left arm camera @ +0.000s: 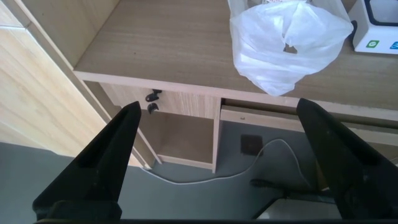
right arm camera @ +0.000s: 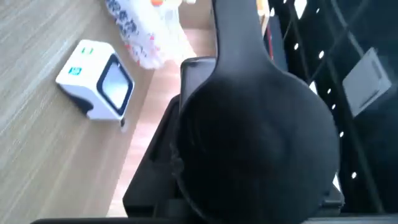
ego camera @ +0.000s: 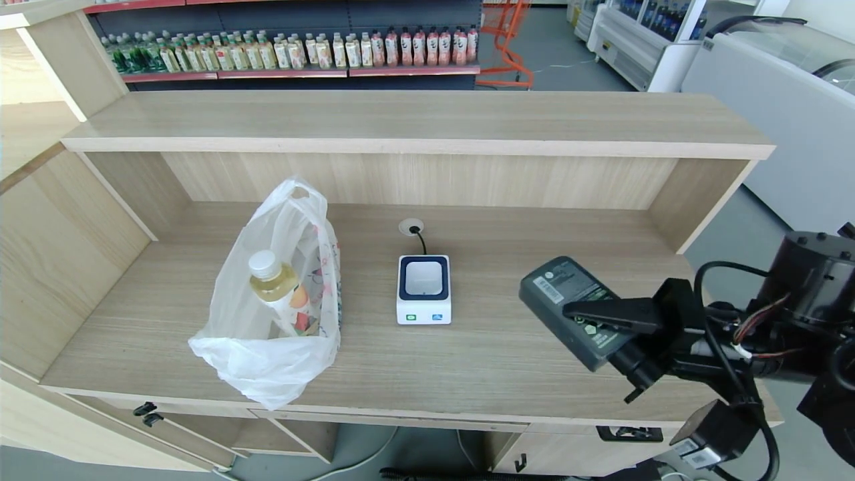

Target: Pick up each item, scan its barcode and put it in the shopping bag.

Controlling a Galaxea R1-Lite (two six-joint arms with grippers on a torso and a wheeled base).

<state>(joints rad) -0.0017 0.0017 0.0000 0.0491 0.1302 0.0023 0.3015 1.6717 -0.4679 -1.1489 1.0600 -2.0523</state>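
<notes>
While in right gripper (ego camera: pixel 596 337) — pack (ego camera: pixel 556 286), long axis slanting back-left

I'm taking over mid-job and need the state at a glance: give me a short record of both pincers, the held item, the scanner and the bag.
right pincer: shut on a dark pack, held above the counter, right of the scanner
pack: barcode label faces up
left pincer: open, empty, in front of the counter, on the bag's side
scanner: mid-counter, window up
bag: left of scanner, open, bottle upright inside
</notes>
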